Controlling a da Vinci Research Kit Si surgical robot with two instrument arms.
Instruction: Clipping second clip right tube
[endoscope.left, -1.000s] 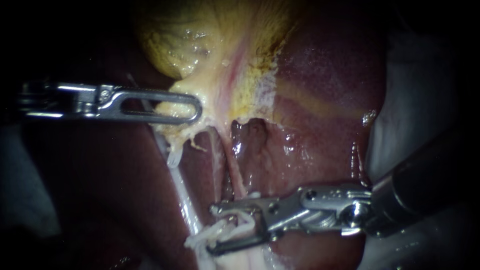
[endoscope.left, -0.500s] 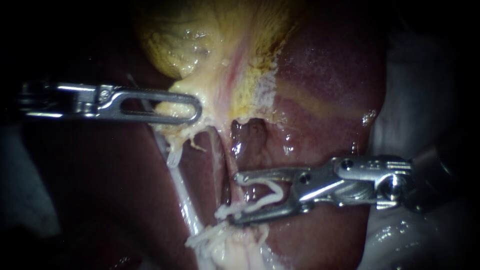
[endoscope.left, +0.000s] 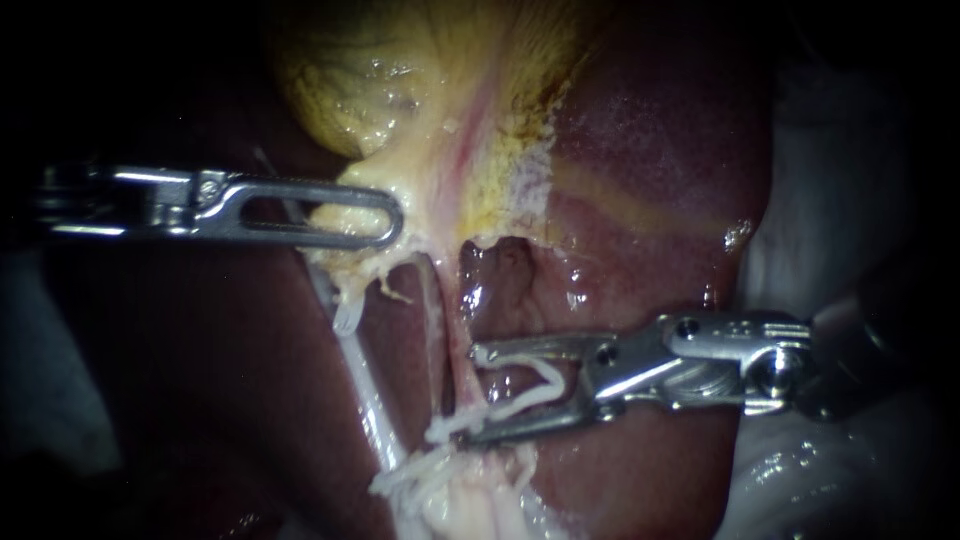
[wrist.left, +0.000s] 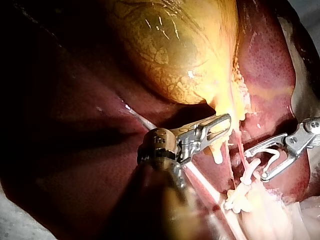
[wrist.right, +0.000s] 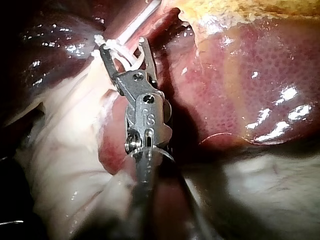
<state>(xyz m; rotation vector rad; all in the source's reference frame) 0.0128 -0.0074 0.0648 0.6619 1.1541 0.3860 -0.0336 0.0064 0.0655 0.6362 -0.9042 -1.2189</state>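
Note:
My left instrument (endoscope.left: 385, 222) comes in level and is shut on the yellow neck of the gallbladder (endoscope.left: 400, 70), holding it taut; the left wrist view shows the same grip (wrist.left: 225, 122). Two tubes run down from there: a white left tube (endoscope.left: 365, 385) and a pinkish right tube (endoscope.left: 452, 330). My right instrument (endoscope.left: 470, 393) has its jaws standing wide apart with a bent white clip (endoscope.left: 530, 385) seated between them. Their tips sit at the right tube, just above white clips (endoscope.left: 415, 470) that lie lower on the tubes. In the right wrist view the tips (wrist.right: 121, 45) reach the tube.
Dark red liver (endoscope.left: 640, 150) lies behind and to the right of the tubes, wet and glistening. Pale white material (endoscope.left: 800, 150) borders the liver on the far right. Whitish fatty tissue (wrist.right: 60, 150) lies beside my right instrument's shaft.
My right instrument has moved up the right tube and away from the lower clips, clip still in its jaws. In the last half second it edged slightly left. The left instrument held still.

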